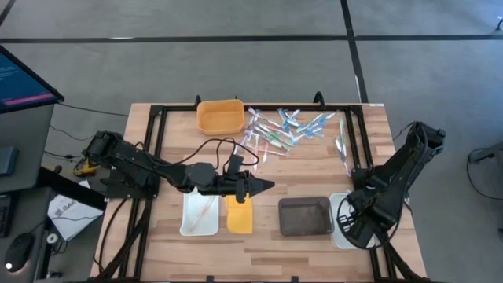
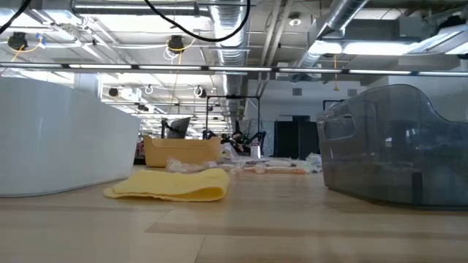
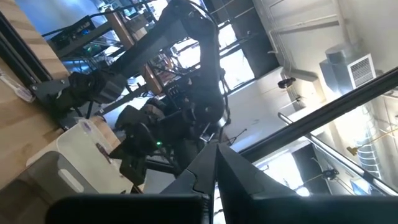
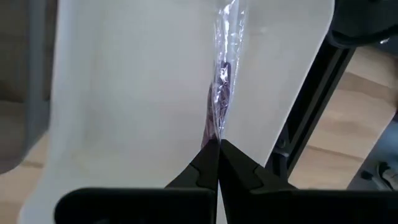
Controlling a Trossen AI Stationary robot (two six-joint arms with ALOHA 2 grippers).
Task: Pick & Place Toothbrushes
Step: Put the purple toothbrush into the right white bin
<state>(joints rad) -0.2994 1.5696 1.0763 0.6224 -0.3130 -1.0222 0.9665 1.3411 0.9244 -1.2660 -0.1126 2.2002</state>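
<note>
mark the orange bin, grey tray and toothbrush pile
orange bin [image 1: 220,117], high view, inside floor
grey tray [image 1: 305,217], high view, inside floor
toothbrush pile [image 1: 284,130], high view, middle of the heap

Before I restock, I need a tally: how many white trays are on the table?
2. The left white tray lies front left, beside the yellow lid. The right white tray lies front right, partly hidden.
</note>
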